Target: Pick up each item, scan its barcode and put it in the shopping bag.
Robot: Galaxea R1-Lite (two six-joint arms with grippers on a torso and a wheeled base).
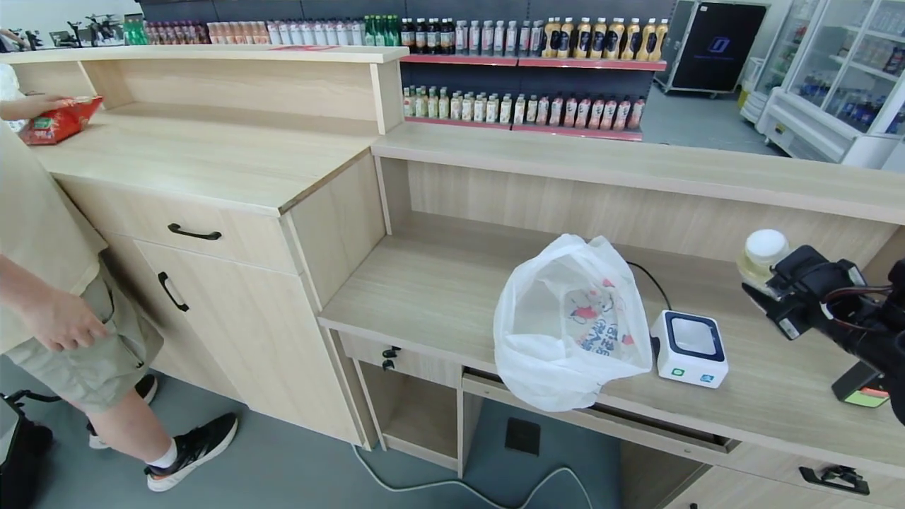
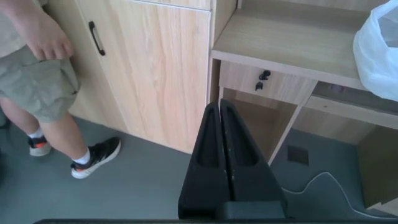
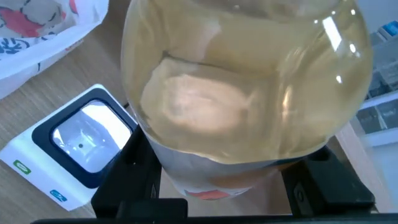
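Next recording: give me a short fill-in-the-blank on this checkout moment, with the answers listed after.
1. The right gripper is shut on a bottle whose cap is ___.
2. The scanner stands to the robot's ___ of the shopping bag.
3. A person's hand rests on a ___ snack packet on the counter.
Missing words: white; right; red.

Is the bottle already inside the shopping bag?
No, the right gripper holds the bottle off to the side of the shopping bag, apart from it.

The bottle (image 1: 765, 249) is hidden below its shoulder by the right jaws gripping it.
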